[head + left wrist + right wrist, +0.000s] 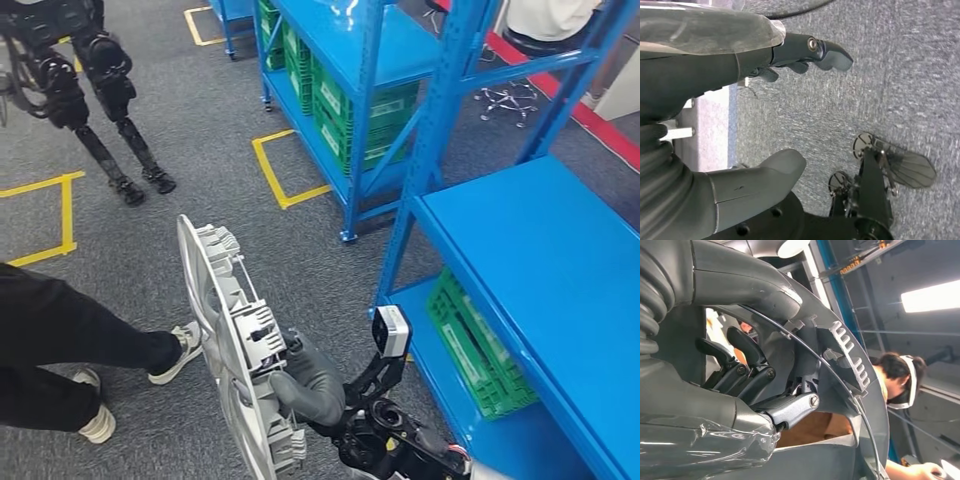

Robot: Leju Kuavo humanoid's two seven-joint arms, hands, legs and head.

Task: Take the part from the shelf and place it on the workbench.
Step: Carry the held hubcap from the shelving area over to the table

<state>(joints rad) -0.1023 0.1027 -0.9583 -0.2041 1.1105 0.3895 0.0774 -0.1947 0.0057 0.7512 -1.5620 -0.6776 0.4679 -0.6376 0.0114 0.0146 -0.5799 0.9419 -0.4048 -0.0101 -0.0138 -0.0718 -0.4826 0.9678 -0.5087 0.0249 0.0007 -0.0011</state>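
My right hand grips the part, a pale grey moulded plastic piece with curved ribs and slotted clips, held on edge above the grey carpeted floor beside the blue steel shelf. My left hand hangs with fingers apart, holding nothing. Green ribbed crates sit on the lower shelves; their white labels are too small to read.

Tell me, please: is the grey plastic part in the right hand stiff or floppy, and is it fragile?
The grey part probably is stiff: it keeps its curve though the right hand grips one spot. Its open ribbed frame suggests lightness. The thin clips may snap if knocked.
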